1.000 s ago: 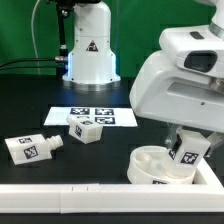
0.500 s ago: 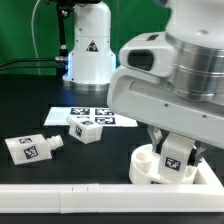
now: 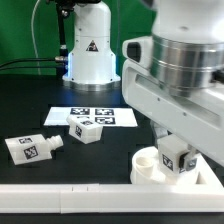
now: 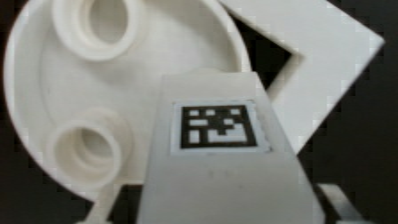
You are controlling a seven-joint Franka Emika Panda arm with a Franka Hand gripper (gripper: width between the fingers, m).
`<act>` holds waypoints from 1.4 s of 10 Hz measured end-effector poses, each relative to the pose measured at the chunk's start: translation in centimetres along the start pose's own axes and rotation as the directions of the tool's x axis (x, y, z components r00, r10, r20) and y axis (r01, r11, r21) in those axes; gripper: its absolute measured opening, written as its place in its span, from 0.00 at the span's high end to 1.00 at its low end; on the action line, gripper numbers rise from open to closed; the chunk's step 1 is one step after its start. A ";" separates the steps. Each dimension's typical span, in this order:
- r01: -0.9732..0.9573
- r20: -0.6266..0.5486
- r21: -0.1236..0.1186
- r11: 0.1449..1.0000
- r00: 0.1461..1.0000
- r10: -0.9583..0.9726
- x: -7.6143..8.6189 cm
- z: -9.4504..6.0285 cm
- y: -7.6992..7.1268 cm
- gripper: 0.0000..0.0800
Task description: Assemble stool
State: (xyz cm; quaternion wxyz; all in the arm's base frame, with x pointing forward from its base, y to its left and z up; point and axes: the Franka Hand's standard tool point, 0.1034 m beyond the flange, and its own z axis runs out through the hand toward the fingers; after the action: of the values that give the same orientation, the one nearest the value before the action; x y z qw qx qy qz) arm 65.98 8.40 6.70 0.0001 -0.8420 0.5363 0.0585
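The round white seat (image 3: 148,166) lies on the black table at the exterior view's right, its sockets facing up. My gripper (image 3: 174,146) is shut on a white tagged leg (image 3: 179,157) and holds it over the seat's right part. In the wrist view the leg (image 4: 222,130) fills the middle, held in my gripper (image 4: 228,208). The seat (image 4: 54,90) lies behind the leg, with two open sockets showing. Two more tagged legs (image 3: 30,148) (image 3: 85,127) lie loose at the left.
The marker board (image 3: 100,115) lies flat behind the loose legs. A long white border rail (image 3: 70,196) runs along the table's front and turns up at the right (image 4: 317,75). The arm's white base (image 3: 90,50) stands at the back.
The arm has turned and its body has shifted toward the exterior view's left. The held leg has stayed over the seat and dropped slightly toward it.
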 end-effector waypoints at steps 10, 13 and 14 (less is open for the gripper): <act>-0.762 0.094 0.171 0.625 0.644 0.759 -1.6 0.4 1.4 0.58; -0.736 0.092 0.184 0.652 0.673 0.734 -1.8 0.4 1.5 0.46; -0.685 0.078 0.177 0.706 0.725 0.684 -1.9 0.4 1.6 0.46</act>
State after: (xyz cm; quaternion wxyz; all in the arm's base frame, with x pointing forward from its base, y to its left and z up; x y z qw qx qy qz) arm 63.74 9.45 6.57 0.0619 -0.5788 0.8131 0.0048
